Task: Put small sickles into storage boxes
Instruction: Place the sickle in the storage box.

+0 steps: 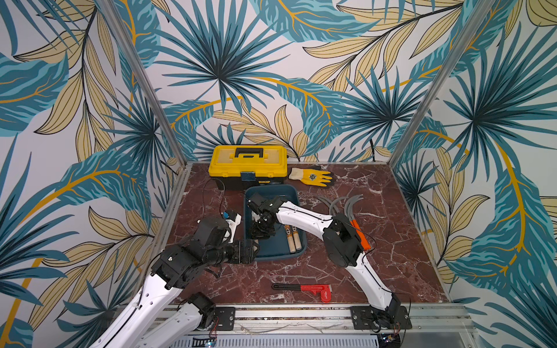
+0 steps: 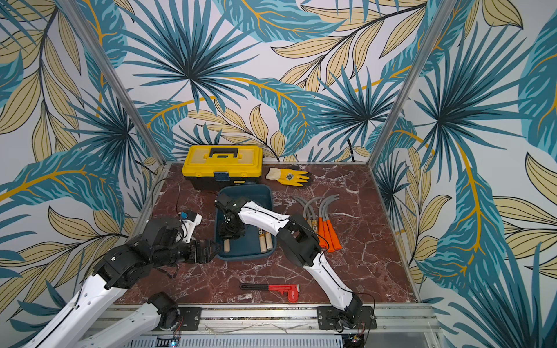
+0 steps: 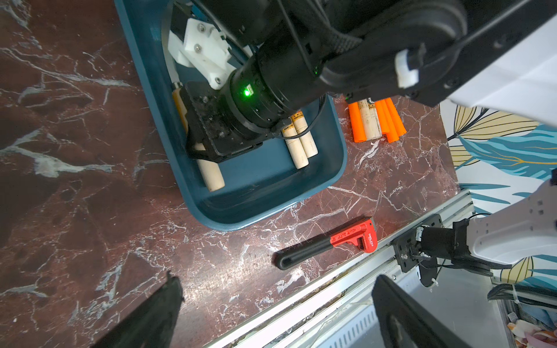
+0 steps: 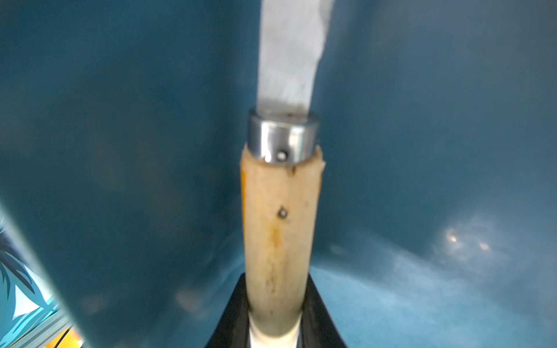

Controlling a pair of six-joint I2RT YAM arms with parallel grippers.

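Top views: high, front, facing back wall (image 1: 271,90); wrist cams close, both on tray (image 3: 256,180).

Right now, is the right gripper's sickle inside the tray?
Inside: the sickle held in the right gripper has the tray wall around it.

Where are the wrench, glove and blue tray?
wrench (image 1: 325,293), in a top view, red head.
glove (image 1: 312,177), in a top view, palm.
blue tray (image 1: 283,256), in a top view, near rim.

A yellow toolbox (image 1: 247,164) and yellow glove (image 1: 312,177) sit at the counter's (image 1: 391,241) far edge. A red wrench (image 1: 303,288) lies near its front.
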